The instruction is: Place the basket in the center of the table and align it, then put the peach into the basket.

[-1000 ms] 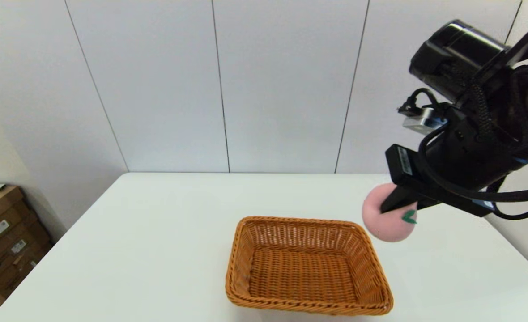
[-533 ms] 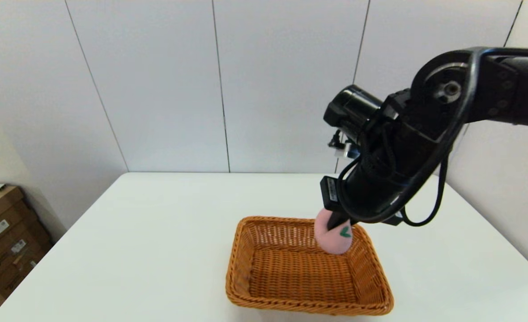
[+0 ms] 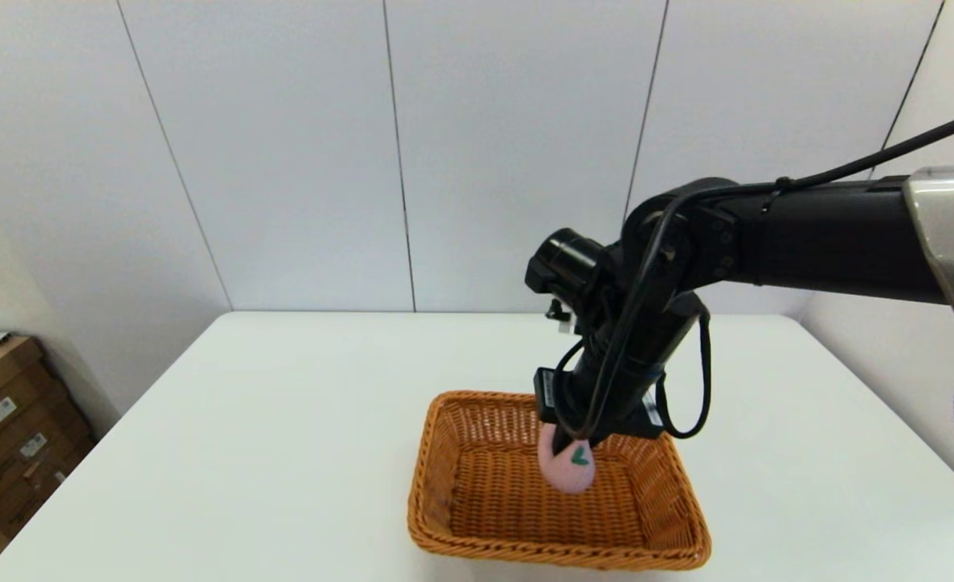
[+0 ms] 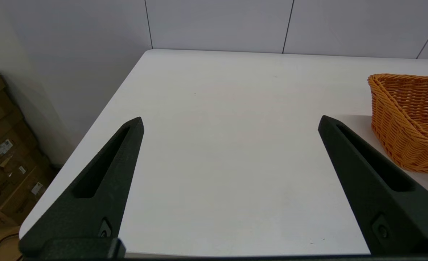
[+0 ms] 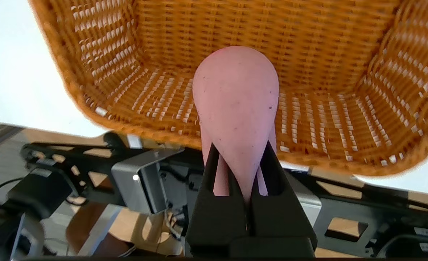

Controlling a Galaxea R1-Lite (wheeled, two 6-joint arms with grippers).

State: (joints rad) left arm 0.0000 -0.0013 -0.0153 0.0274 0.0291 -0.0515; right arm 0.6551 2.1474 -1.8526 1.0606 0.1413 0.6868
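Table (image 3: 283,420): near edge cut off in the head view. Basket (image 3: 445,485): near the table's middle, far rim partly hidden by the right arm. Right gripper (image 3: 567,453): fingers clamped on the peach (image 3: 564,473), held inside the basket. Left gripper (image 4: 232,188): spread wide, beside the basket, holding nothing.

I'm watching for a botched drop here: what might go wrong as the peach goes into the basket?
The right gripper squeezes the peach hard, so the peach may spring sideways on release. It hangs above the basket's floor and could bounce off it. The basket sits close to the table's near edge, so a nudge might shift it off.
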